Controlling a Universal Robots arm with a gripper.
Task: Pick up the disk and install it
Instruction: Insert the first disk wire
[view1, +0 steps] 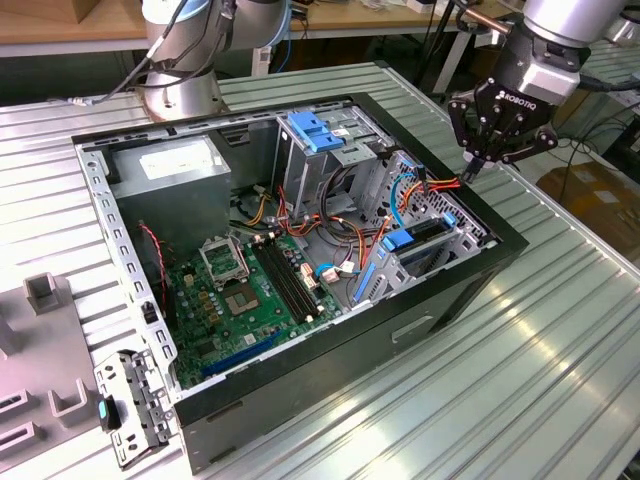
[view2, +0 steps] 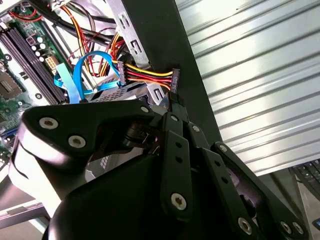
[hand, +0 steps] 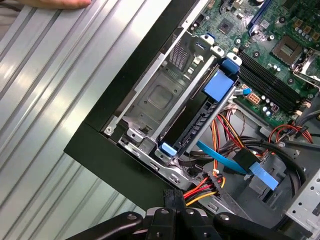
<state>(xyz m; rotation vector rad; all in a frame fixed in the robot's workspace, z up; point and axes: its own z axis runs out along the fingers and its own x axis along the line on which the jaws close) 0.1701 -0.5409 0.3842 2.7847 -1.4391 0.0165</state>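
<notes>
The open computer case (view1: 470, 285) lies on a ribbed metal table. At its corner toward the exterior view's right, a dark slab with blue end tabs, which I take to be the disk (view1: 425, 235) (hand: 197, 125), stands on edge in a metal cage (hand: 160, 95). My gripper (view1: 470, 168) (view2: 172, 102) (hand: 172, 200) hangs over that corner's rim, fingers shut together. Their tips sit against a black power connector (view2: 175, 81) on red, yellow and orange wires (hand: 200, 187). Whether they pinch it I cannot tell. A blue ribbon cable (hand: 225, 160) runs beside the disk.
Inside the case are a grey power-supply box (view1: 175, 165), a blue-topped drive bay (view1: 315, 130) and the green motherboard (view1: 240, 290). The arm's base (view1: 180, 90) stands behind the case. Grey fixtures (view1: 45, 295) sit at the exterior view's left. A hand (hand: 60, 2) shows at the table's edge.
</notes>
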